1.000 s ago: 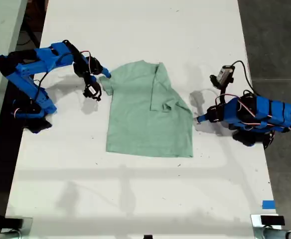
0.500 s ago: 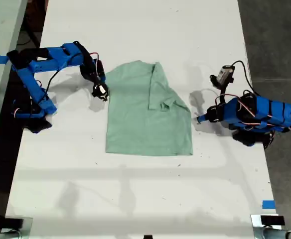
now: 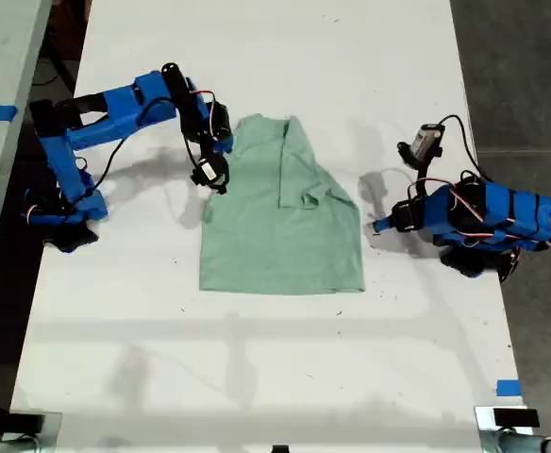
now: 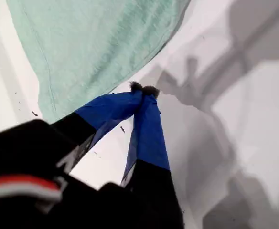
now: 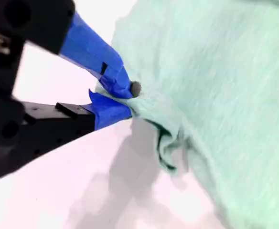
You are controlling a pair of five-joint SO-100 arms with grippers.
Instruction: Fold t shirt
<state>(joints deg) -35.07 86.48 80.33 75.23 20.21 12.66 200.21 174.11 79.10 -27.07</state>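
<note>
One pale mint-green cloth t-shirt (image 3: 280,212) lies on one white table (image 3: 257,359). Two blue robot arms (image 3: 106,113) (image 3: 483,217) are here, each with one end effector.

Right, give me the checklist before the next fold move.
1. My second gripper shut on the shirt edge: ok.
2. My first gripper off the shirt: ok, jaws shut on nothing, just beside the cloth.
3. Sleeve on the exterior view's right folded in: ok.
4. Cloth smooth at the grip: not ok, it bunches below the jaws.
5. One layer or two in the grip: cannot tell.
6. Lower half of the shirt flat on the table: ok.
</note>
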